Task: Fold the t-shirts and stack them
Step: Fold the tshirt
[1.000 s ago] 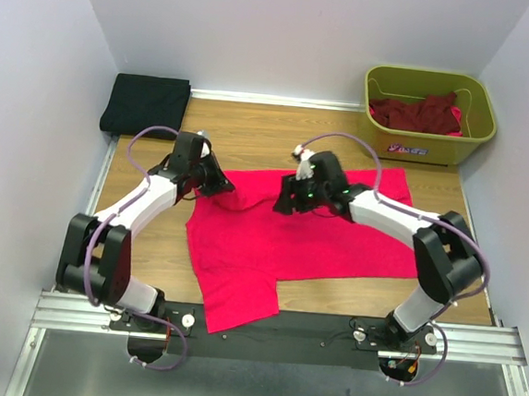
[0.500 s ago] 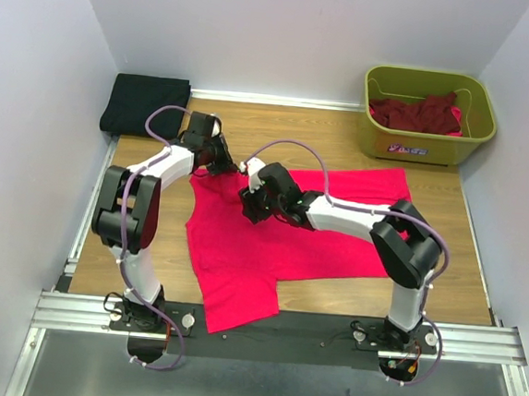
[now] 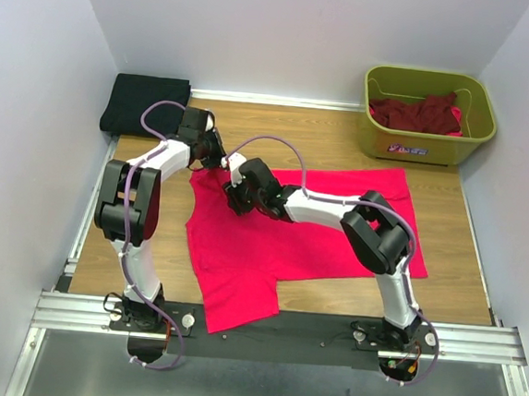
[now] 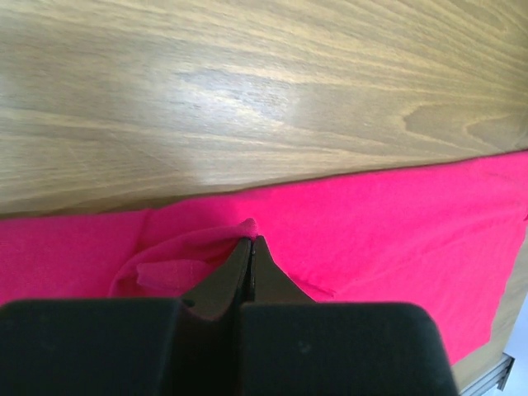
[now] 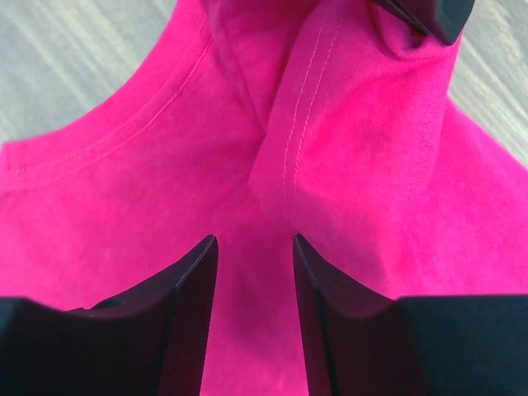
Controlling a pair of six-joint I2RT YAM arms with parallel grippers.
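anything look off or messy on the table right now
The pink t-shirt lies askew and unfolded, with one end reaching over the near rail. Its far left corner is bunched up where the left gripper pinches it.

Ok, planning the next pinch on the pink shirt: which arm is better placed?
Probably the right: the right gripper hangs over a raised fold of the pink shirt, jaws apart, while the left gripper is shut on the shirt's edge.
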